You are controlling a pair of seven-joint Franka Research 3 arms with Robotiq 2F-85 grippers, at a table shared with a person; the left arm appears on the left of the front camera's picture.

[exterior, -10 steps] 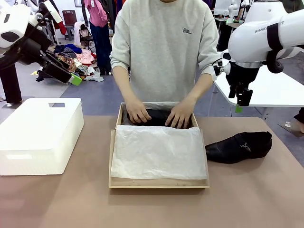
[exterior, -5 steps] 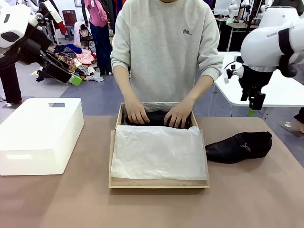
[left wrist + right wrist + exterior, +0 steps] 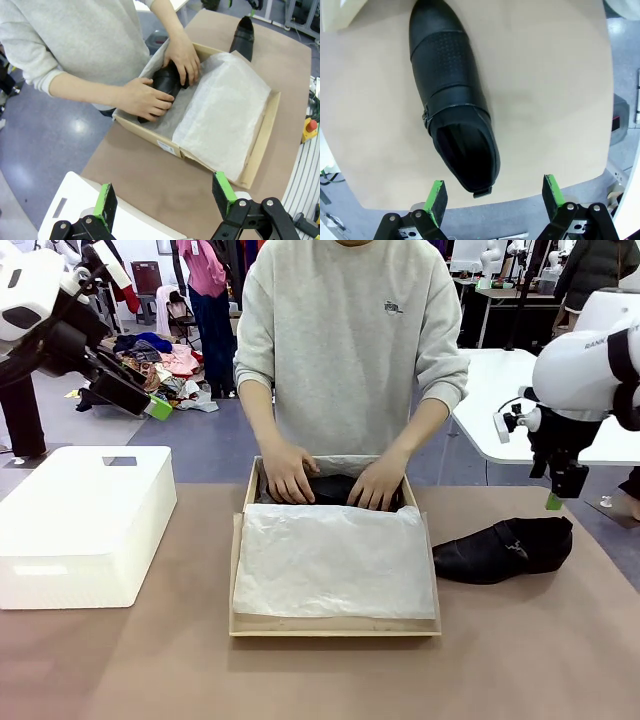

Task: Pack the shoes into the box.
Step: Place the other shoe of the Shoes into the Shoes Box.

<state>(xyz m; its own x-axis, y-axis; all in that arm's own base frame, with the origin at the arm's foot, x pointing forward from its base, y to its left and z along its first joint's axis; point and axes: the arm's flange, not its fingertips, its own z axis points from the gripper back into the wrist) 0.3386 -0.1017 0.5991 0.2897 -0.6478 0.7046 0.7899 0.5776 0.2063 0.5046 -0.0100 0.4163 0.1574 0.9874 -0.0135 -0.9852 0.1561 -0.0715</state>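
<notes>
Both the person's hands (image 3: 145, 98) clasp one shoe (image 3: 162, 82) inside the box (image 3: 265, 135) (tissue paper (image 3: 225, 105) spread alongside); the other shoe (image 3: 243, 37) lies on the table (image 3: 150, 175) beyond, left gripper (image 3: 163, 192) gaping wide.

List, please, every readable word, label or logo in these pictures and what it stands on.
"RAN", cut off, on the white right robot arm.
Small dark logo on the grey sweatshirt: unreadable.
White sticker on the tan cardboard shoebox: too small to read.

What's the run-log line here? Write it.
person's hands: seating one shoe in box | other shoe: on table | right fingers: open above it | left fingers: open, aloft
</notes>
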